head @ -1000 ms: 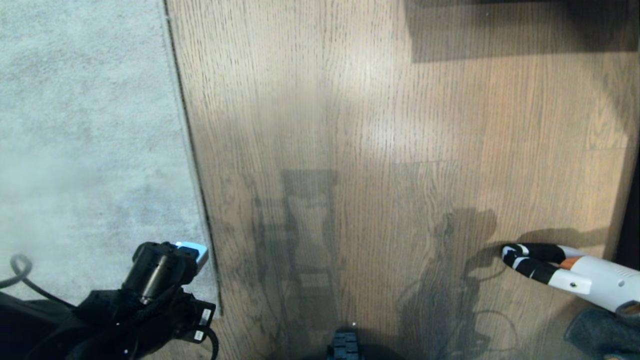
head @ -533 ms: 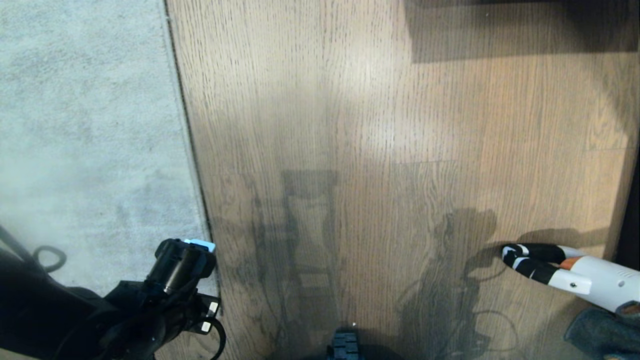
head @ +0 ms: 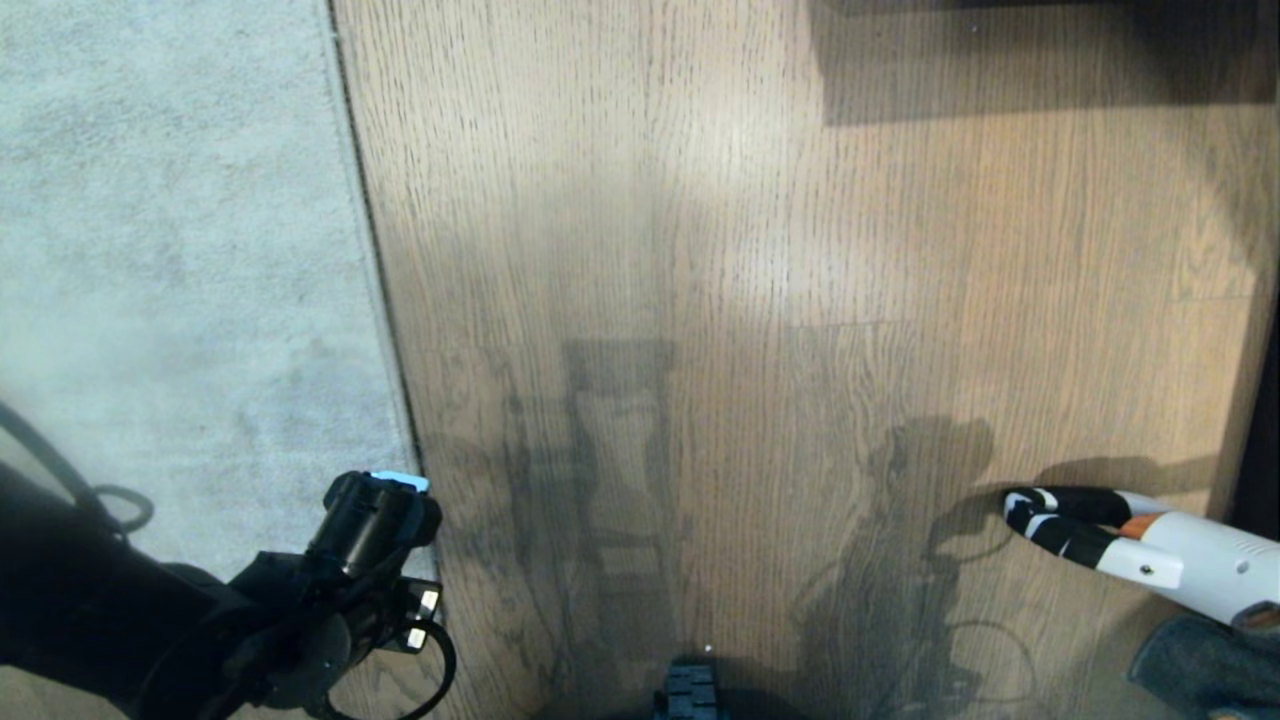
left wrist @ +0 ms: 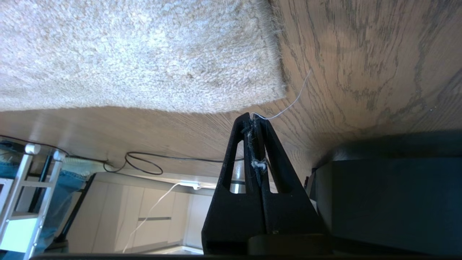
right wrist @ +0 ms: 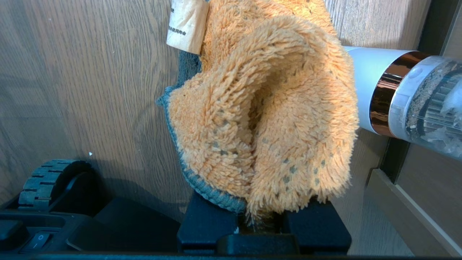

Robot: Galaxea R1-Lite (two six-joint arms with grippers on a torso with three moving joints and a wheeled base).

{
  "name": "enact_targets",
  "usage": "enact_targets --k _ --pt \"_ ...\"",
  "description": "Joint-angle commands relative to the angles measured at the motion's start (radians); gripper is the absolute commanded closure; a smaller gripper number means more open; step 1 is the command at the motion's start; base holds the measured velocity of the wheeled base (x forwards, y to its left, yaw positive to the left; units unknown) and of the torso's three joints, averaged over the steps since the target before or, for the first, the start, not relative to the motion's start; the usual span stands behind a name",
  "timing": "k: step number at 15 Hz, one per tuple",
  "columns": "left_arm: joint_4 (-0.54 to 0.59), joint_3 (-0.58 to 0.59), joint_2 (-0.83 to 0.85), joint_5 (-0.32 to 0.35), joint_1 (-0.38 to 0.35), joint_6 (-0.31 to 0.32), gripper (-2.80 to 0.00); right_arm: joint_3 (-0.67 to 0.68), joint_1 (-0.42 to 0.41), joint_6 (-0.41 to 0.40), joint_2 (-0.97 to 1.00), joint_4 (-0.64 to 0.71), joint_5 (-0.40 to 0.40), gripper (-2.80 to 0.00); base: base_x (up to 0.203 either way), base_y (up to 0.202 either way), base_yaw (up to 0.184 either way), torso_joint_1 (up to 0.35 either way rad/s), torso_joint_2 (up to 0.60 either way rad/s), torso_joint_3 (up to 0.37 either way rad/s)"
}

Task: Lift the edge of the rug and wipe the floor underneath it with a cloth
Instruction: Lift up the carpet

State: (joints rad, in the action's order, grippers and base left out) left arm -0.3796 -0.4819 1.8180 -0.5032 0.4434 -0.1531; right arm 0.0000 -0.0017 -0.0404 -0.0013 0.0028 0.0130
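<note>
The left gripper (left wrist: 253, 121), jaws pressed together and empty, has advanced along the rug edge (left wrist: 278, 86); open it first, then slide under the corner. The right gripper (right wrist: 261, 220) pinches the cloth (right wrist: 267, 108).

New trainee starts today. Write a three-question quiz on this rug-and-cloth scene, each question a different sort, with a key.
1. True or false: the left gripper is clamped on the rug corner.
2. What does the right gripper hold? A) a grey slipper B) the orange cloth C) nothing
3. Fill in: the rug edge lies ____ on the wood floor.

Key
1. False. Its fingers are shut with only lint and a loose thread between them, just off the corner.
2. B. The cloth is pinched between its fingers, beside a handheld vacuum.
3. Flat; it is not yet lifted.
</note>
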Motion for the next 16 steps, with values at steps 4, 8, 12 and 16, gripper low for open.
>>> enact_targets --k 4,8,12,16 --pt "-0.002 -0.011 0.014 -0.005 0.0 0.0 0.0 0.0 0.0 -0.001 0.001 0.0 0.001 0.0 0.0 0.0 0.0 0.0 0.0 0.0" --pt "-0.002 -0.057 0.054 -0.009 0.001 0.004 -2.8 0.0 0.0 -0.001 0.001 0.0 0.001 0.0 0.0 0.0 0.0 0.0 0.0 0.0" --pt "-0.004 -0.073 0.068 -0.009 -0.002 0.001 -2.8 0.0 0.0 -0.001 0.001 0.0 0.001 0.0 0.0 0.0 0.0 0.0 0.0 0.0" --pt "0.0 -0.095 0.08 -0.087 -0.001 0.036 -2.8 0.0 0.0 -0.001 0.001 0.0 0.001 0.0 0.0 0.0 0.0 0.0 0.0 0.0"
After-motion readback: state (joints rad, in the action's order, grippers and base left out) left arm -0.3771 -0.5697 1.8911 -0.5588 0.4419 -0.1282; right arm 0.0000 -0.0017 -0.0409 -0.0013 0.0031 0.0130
